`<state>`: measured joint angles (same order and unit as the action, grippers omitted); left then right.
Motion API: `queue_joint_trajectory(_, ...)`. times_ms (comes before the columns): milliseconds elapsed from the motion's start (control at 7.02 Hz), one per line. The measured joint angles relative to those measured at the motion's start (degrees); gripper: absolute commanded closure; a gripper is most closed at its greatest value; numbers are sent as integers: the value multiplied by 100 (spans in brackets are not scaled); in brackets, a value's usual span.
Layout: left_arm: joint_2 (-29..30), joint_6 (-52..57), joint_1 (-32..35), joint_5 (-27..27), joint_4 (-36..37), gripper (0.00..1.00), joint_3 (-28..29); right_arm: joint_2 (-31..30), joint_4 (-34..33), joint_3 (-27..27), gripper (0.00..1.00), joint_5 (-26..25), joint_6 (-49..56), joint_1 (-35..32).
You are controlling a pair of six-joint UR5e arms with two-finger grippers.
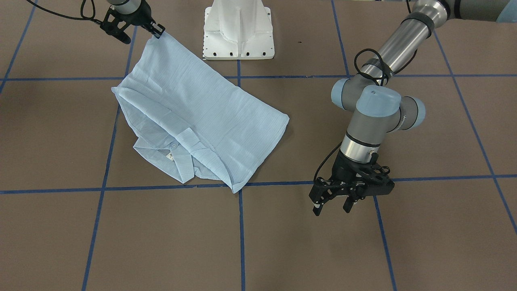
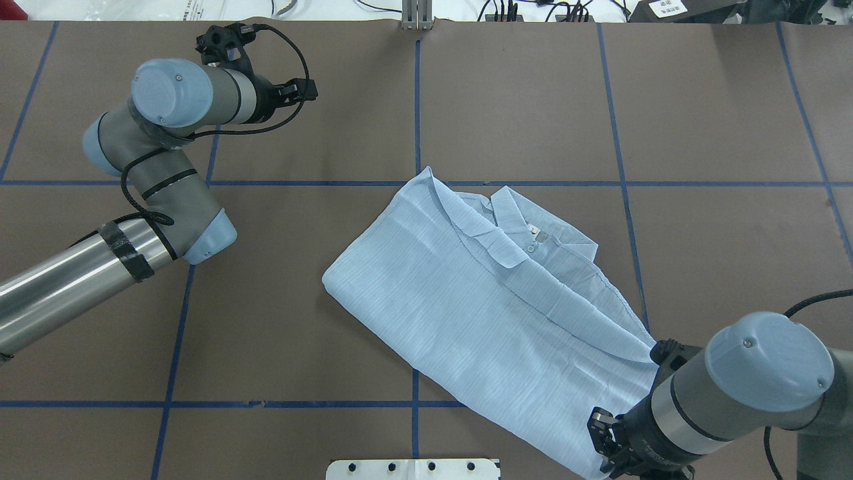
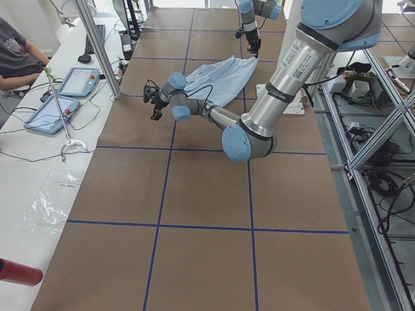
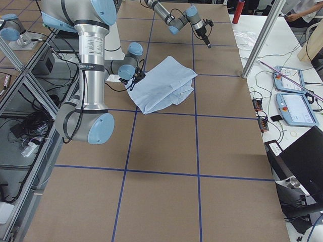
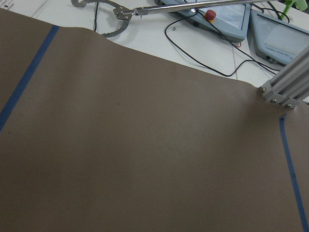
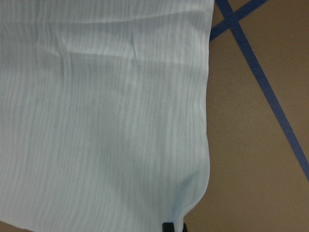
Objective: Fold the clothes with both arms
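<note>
The brown table taped with blue grid lines [image 1: 404, 250] is carrying the thin light-blue striped button-up shirt [image 1: 210, 109], which is lying folded left of centre in the front-facing view. At upper left, the black two-finger right gripper [image 1: 156, 31] is pinching the shirt's corner. At lower right, the black left gripper [image 1: 332, 209] is hovering with its fingers spread, holding nothing.

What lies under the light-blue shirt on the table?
Only the brown table and the blue tape lines that run in beneath the shirt can be seen. The cloth covers whatever else may lie below it, so that cannot be told.
</note>
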<state>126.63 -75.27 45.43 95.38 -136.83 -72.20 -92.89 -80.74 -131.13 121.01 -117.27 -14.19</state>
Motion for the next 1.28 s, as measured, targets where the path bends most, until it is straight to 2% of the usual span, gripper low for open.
queue_joint_trajectory(285,-101,-5,-64,14,24,0,-228,-54,-1,-85,0,66,-5,83)
queue_joint_trajectory(427,-263,-83,-93,62,65,0,-524,-49,-5,-220,0,199,-4,-57)
queue_joint_trajectory(712,-923,-796,-233,590,101,0,-1522,247,2,-199,0,645,39,-931)
queue_joint_trajectory(997,-1620,-1787,-894,790,104,0,-2503,1225,5,668,0,720,316,-2008)
queue_joint_trajectory(1282,-1892,-2552,-1614,652,110,1,-2781,1729,6,1259,0,700,915,-2651)
